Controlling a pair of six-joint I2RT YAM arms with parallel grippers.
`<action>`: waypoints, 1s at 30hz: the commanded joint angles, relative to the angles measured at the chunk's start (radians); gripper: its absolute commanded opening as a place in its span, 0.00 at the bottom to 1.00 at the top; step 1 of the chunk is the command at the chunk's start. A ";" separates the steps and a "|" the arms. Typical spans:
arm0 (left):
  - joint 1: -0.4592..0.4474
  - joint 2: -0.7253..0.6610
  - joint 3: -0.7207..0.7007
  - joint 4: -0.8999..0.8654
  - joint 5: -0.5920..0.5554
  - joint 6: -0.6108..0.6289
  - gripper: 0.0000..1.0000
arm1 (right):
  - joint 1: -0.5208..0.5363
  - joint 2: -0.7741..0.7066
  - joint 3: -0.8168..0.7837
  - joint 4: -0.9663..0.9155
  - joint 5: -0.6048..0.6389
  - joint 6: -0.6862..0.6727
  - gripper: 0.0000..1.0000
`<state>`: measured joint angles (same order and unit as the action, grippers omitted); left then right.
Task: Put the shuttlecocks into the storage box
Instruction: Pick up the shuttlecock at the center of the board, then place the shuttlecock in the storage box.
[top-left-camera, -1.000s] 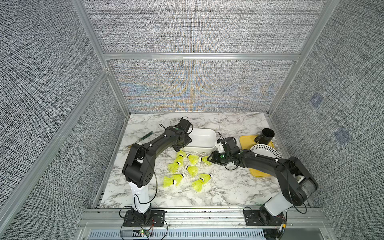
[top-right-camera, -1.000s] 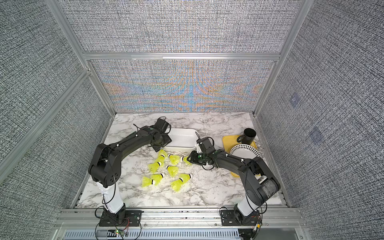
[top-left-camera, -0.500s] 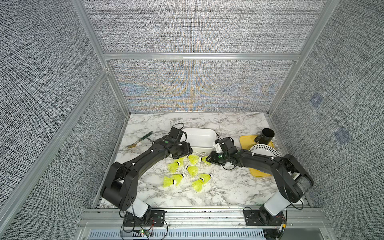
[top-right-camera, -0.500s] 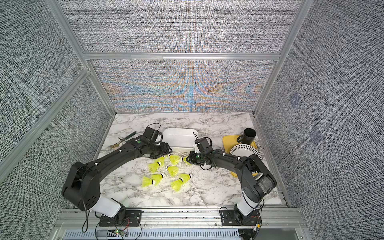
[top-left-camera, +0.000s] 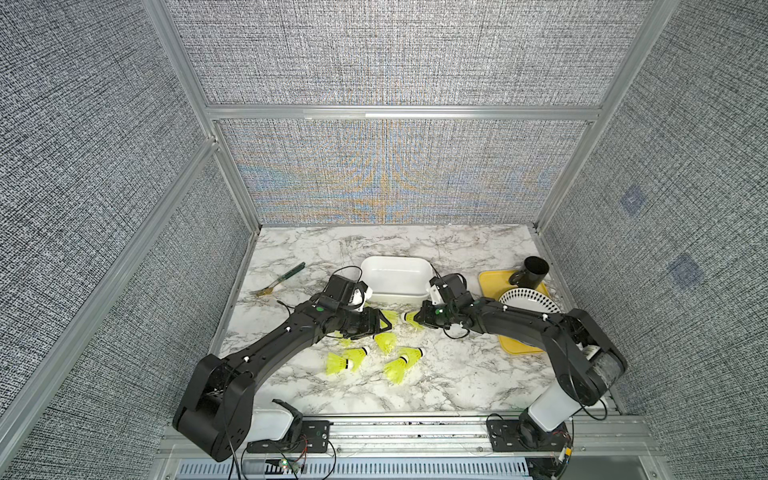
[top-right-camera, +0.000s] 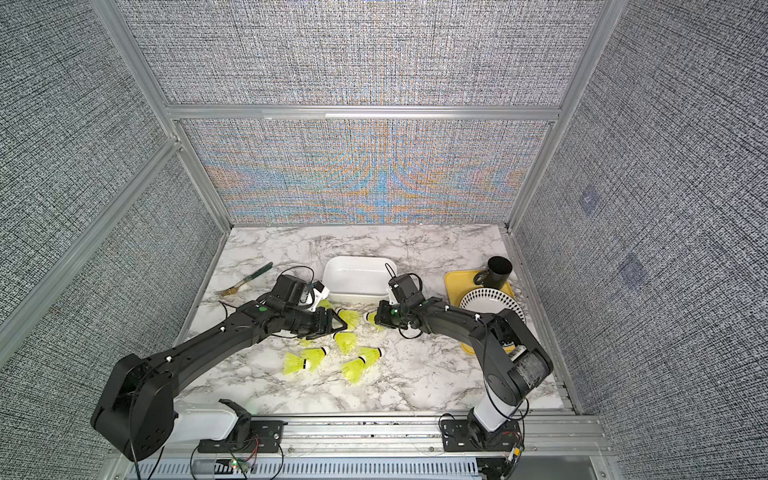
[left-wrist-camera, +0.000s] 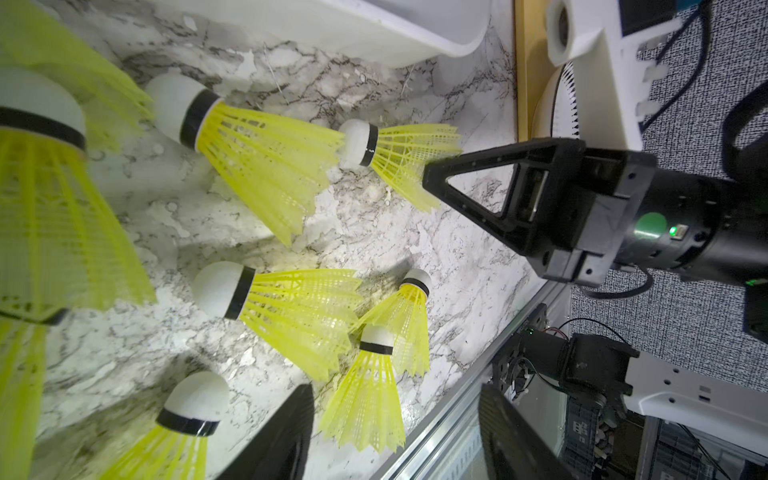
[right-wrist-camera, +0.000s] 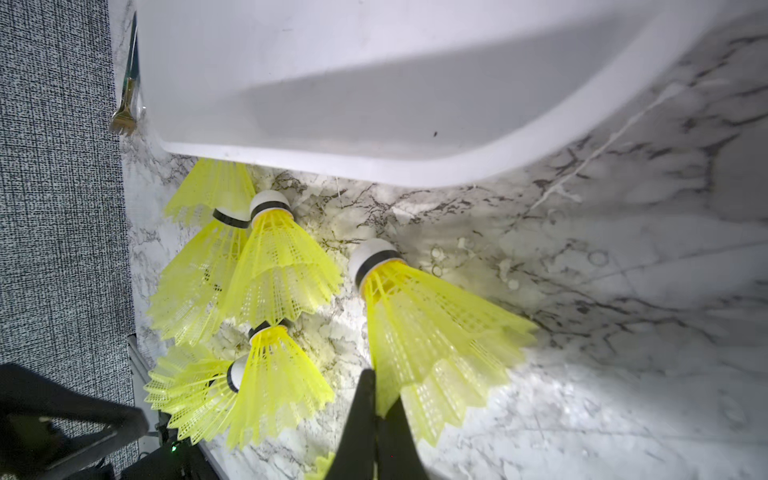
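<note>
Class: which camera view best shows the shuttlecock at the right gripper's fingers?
The right wrist view: the shuttlecock appears large, cap to skirt, with the right gripper pinching its skirt edge. The left wrist view shows it smaller, from the side. In both top views only its cap and some skirt show beside the gripper.

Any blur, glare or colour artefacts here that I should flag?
In both top views: sharp, evenly lit, but rainbow moiré on the back wall. Left wrist view: the nearest shuttlecock is soft, out of focus. Right wrist view: the storage box is nearly blown out; the right gripper, jaws shut on a shuttlecock, is blurred.
</note>
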<state>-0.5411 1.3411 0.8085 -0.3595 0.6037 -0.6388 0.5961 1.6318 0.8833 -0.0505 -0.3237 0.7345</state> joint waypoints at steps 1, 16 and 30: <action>-0.006 0.003 0.004 0.019 0.016 0.016 0.66 | 0.002 -0.037 0.001 -0.048 0.015 -0.001 0.00; 0.033 0.046 0.227 -0.016 0.004 -0.022 0.65 | 0.007 -0.147 0.247 -0.299 -0.012 -0.097 0.00; 0.145 0.270 0.445 -0.025 -0.054 0.034 0.64 | -0.019 0.371 0.819 -0.363 -0.062 -0.225 0.00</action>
<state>-0.4034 1.5837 1.2343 -0.3862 0.5701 -0.6430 0.5766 1.9415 1.6356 -0.3756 -0.3706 0.5514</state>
